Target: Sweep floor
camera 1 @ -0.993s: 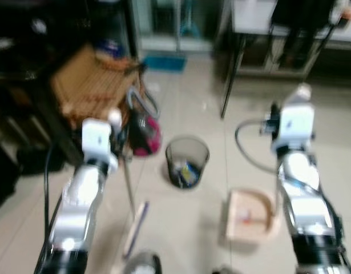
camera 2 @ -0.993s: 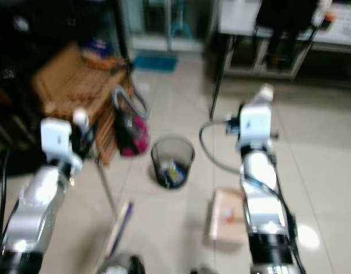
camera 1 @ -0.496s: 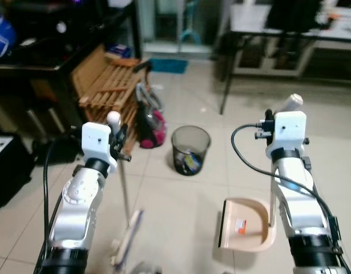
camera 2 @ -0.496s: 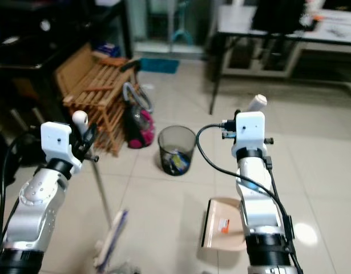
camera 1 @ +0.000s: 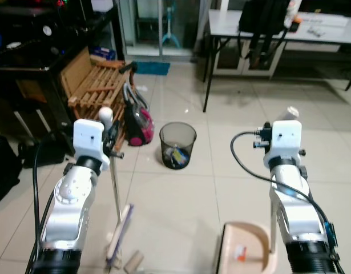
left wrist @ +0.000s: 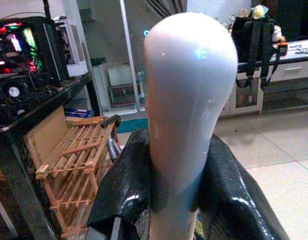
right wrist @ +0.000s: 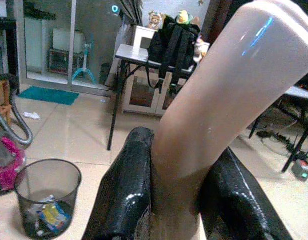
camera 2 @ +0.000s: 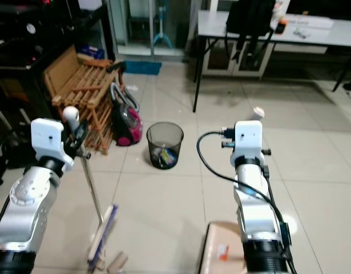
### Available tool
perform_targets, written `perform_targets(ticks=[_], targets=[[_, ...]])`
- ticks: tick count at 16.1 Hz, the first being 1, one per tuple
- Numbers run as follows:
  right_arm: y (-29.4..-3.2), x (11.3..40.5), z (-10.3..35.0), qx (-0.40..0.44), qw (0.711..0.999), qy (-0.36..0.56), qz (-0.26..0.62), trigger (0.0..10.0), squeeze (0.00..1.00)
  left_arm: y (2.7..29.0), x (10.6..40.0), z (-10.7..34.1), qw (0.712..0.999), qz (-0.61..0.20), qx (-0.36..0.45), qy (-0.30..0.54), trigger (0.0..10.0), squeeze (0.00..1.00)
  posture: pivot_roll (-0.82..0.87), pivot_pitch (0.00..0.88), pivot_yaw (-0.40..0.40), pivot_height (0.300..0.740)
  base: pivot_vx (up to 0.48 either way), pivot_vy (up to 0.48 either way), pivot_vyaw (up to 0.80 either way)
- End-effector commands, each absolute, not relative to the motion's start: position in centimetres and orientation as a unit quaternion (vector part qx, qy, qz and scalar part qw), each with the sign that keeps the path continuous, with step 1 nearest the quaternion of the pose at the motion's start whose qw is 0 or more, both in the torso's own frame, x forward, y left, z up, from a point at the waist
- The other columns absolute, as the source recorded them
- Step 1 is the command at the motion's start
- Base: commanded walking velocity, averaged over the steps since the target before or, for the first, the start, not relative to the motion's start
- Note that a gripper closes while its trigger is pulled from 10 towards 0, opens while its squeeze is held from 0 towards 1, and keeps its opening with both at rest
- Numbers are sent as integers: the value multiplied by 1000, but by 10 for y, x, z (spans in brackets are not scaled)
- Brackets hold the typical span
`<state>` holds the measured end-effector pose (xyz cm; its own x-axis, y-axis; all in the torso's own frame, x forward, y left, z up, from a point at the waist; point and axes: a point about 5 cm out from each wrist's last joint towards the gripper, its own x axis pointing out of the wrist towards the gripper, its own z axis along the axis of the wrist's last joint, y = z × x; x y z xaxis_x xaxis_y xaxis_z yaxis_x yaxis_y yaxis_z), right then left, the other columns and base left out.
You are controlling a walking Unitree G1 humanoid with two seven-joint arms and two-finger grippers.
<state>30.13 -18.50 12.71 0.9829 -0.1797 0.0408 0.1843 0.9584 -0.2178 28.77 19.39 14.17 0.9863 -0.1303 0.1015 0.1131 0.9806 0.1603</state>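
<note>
Sweeping barely begun: your left fingers (left wrist: 124, 195) clamped the broom (camera 1: 114, 194), right fingers (right wrist: 124, 195) the dustpan (camera 1: 246, 252); debris (camera 1: 133, 262) remained at 6 o'clock.

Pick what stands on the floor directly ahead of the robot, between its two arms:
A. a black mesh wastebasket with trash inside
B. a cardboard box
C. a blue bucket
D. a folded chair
A: the black mesh wastebasket stands on the tiles between the arms, with colourful trash at its bottom, right of the pink vacuum cleaner.
</note>
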Motion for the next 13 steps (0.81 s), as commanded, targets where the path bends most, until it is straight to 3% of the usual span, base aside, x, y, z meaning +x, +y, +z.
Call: perform_targets(ticks=[1, 13], targets=[[-187, 305, 139, -94, 990, -31, -97, 10000, 0, 195, 289, 155, 991, -57, 88, -79, 10000, 0, -28, 0, 4, 740, 0, 277, 0], [-193, 308, 146, -58, 991, -39, -114, 10000, 0, 203, 299, 166, 990, -42, 103, -83, 10000, 0, -23, 2, 0, 740, 0, 375, 0]])
